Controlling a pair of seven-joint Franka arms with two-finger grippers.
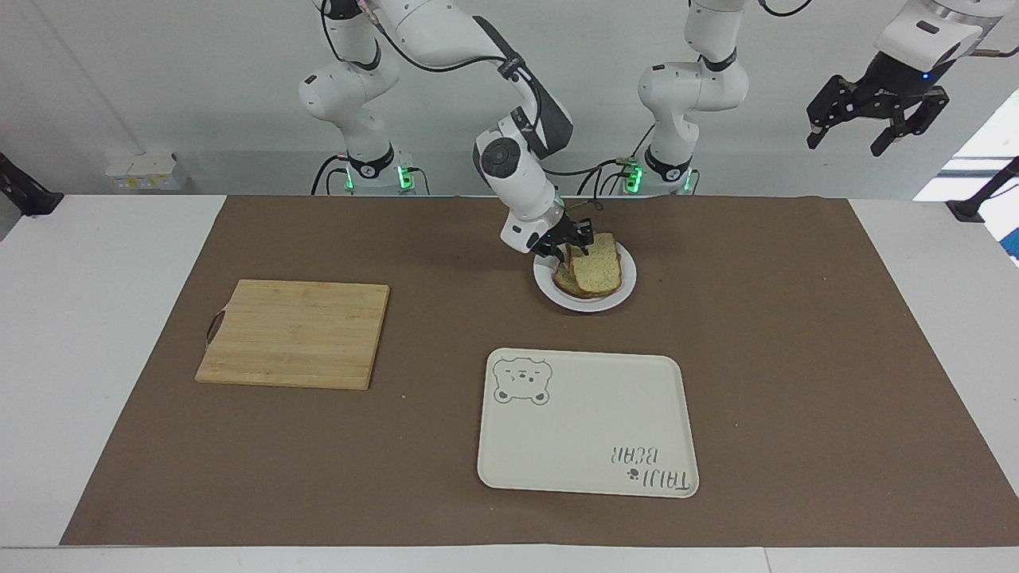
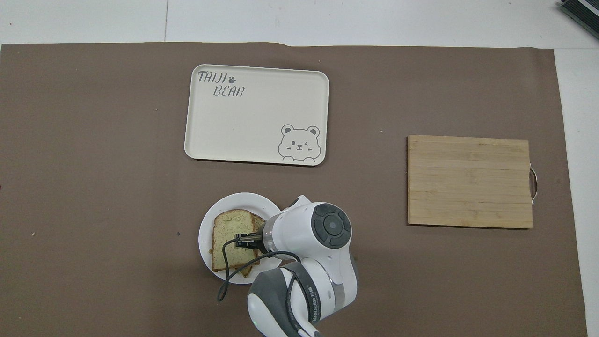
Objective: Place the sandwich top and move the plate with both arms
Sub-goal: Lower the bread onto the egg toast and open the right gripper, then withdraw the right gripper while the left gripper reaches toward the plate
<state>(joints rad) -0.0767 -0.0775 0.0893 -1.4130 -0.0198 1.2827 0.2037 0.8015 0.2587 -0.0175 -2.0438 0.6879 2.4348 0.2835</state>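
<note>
Black and two-fingered, the right gripper [image 1: 575, 243] sits low over the small white plate [image 1: 623, 293], on its side toward the right arm's end, its fingers parted around the edge of the sandwich top [image 1: 597, 269] — whether they press the bread or stand just clear of it I cannot tell. The tan slice with its darker crust lies flat on a second slice [image 1: 564, 278] on the plate, a little askew, so the lower crust peeks out on the side toward the right arm's end. In the overhead view the right arm's white wrist [image 2: 314, 230] covers part of the plate's rim. Farther from the robots lies the cream rectangular tray with the bear print [image 1: 587, 422]; toward the right arm's end rests a bamboo cutting board [image 1: 295, 333]. All stand on a brown mat [image 1: 796, 334]. The left gripper [image 1: 879, 118] waits high up, off the left arm's end of the table, fingers spread wide and holding nothing
</note>
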